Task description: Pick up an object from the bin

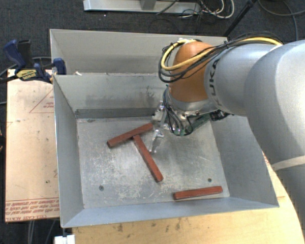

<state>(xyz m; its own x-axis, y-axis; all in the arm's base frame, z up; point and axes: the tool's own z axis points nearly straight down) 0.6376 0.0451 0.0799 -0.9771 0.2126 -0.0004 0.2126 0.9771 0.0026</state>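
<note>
A grey metal bin (66, 151) was seen from above, with its floor scuffed and scratched. Three flat reddish-brown sticks lay on that floor.

The first stick (128, 135) lay near the middle of the bin, closer to the far wall. It was slanted, with its right end raised toward that wall. The second stick (149, 161) began just below the first one's middle and ran diagonally down toward the near right corner. The two sticks met or nearly met at that point, making a lopsided inverted V. The third stick (198, 192) lay well apart from them, almost parallel to the near edge and close to the near right corner.

A large silver arm (254, 70) came in over the bin's right edge. An orange cover (190, 67) and looped yellow and black cables sat at its wrist. The jaws pointed down at the middle of the bin, low over the floor. Their tip was just beside the upper part of the second stick and close to the right end of the first. Whether they touched either stick could not be told. Whether the jaws were wide or narrow could not be told either, and no stick was seen between them.
</note>
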